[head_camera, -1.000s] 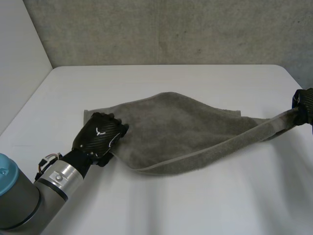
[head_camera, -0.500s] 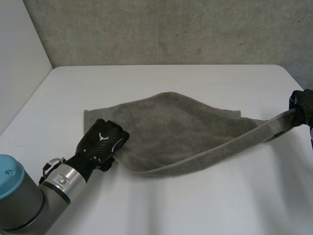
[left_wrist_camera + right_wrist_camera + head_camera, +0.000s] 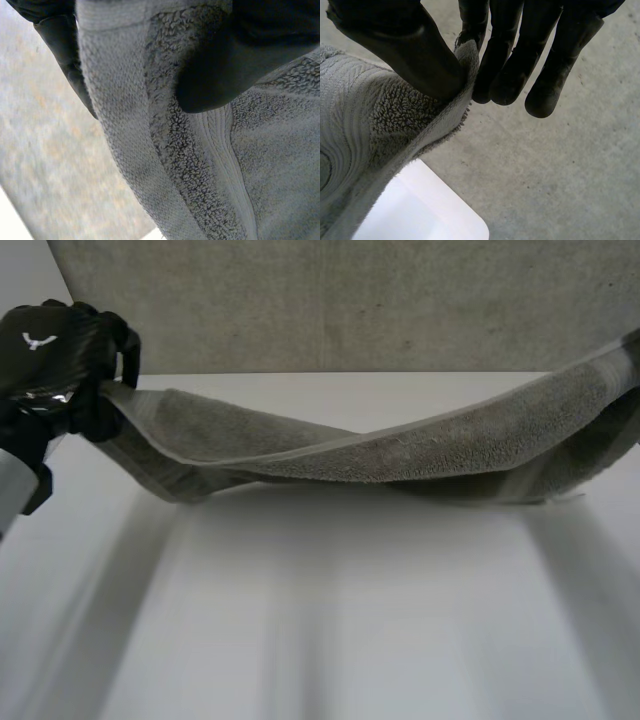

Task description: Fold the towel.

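The grey towel (image 3: 400,455) hangs stretched in the air above the white table (image 3: 350,620), sagging a little in the middle. My left hand (image 3: 60,360) holds its left end, high above the table's left edge. In the left wrist view the towel (image 3: 165,140) is pinched between the thumb (image 3: 230,65) and the fingers (image 3: 62,45). The towel's right end rises out past the picture's right side. In the right wrist view my right hand (image 3: 435,55) pinches the towel's (image 3: 365,130) corner between thumb and fingers (image 3: 505,60), well above the table's corner (image 3: 430,210).
A grey concrete wall (image 3: 350,300) stands behind the table. The floor (image 3: 560,165) lies beyond the table's right corner. The tabletop under the towel is bare.
My left hand closed on the towel's left end and lifted it high. The towel, which lay partly on the table, now hangs taut between both hands.
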`<state>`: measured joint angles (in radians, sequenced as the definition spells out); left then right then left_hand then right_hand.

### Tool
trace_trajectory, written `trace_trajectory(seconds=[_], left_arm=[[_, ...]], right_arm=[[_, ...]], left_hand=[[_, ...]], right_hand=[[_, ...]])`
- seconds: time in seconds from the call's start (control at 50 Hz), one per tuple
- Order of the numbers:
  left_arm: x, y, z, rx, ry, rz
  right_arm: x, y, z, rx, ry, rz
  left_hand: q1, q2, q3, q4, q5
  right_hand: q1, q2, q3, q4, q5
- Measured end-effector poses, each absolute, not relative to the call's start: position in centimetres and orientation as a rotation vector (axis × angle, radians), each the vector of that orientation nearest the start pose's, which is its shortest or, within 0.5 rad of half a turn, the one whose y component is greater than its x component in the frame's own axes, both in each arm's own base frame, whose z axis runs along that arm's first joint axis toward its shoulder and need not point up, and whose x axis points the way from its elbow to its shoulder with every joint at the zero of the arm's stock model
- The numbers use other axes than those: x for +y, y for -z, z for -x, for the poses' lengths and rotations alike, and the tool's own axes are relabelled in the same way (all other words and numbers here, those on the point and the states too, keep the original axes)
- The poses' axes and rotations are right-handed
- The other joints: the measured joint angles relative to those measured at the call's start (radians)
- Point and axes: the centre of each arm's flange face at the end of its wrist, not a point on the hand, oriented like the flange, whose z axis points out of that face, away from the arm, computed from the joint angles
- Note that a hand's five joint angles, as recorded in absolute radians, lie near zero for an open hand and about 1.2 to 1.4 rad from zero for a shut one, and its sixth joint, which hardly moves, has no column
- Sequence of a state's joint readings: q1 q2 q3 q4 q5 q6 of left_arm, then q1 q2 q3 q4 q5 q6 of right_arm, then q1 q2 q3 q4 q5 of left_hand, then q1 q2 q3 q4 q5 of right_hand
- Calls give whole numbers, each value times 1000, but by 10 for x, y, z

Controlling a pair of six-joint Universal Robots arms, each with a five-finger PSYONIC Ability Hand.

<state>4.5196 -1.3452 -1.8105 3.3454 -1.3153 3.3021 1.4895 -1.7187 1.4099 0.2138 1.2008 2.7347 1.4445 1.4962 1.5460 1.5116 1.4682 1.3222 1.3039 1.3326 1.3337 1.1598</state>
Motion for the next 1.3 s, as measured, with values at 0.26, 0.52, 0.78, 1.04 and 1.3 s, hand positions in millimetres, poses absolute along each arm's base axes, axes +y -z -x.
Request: trace_trajectory(seconds=[0.26, 0.52, 0.78, 1.04, 1.3], left_arm=[[-251, -296, 192, 2422, 2202, -610], [-357, -255, 210, 2506, 1993, -517], [-403, -394, 233, 1938, 2682, -203], [-393, -365, 229, 1964, 2789, -109], [-371, -207, 223, 2388, 2393, -196]], right_arm=[[-288, -351, -163, 2226, 2143, 1108], [-358, -285, -219, 2311, 2138, 1398], [-379, -417, -238, 1286, 3271, 755], [-371, -367, -237, 1457, 3013, 915], [-352, -225, -244, 1798, 2466, 1231]], left_hand=[[0, 0, 1, 0, 0], [0, 0, 2, 0, 0], [0, 0, 4, 3, 0], [0, 0, 4, 3, 9], [0, 0, 5, 3, 9]], right_hand=[[0, 0, 0, 0, 0], [0, 0, 0, 0, 0], [0, 0, 0, 0, 0], [0, 0, 0, 0, 0], [0, 0, 0, 0, 0]])
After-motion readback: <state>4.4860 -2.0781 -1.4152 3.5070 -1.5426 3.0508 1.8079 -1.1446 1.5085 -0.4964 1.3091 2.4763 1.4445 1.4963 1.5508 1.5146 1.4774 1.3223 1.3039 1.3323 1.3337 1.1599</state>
